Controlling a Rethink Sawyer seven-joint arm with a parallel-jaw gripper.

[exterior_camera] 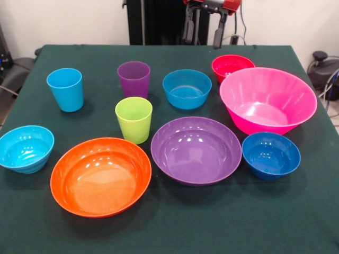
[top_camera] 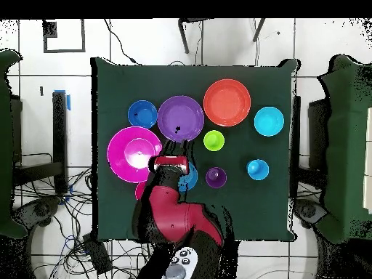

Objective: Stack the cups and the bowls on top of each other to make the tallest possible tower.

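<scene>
- Gripper (exterior_camera: 203, 33): raised at the table's far side, above the blue bowl (exterior_camera: 186, 88) and red bowl (exterior_camera: 232, 66); fingers apart, holding nothing.
- No tower begun: every cup and bowl stands separate on the green table (exterior_camera: 175, 222).
- Risk: glossy, tapered walls may slip from the grip.
- Risk: red bowl sits just beside the pink bowl (exterior_camera: 267, 100); a descent there could knock either one.

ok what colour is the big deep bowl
Pink; the big deep bowl shows best in the front view.
</scene>
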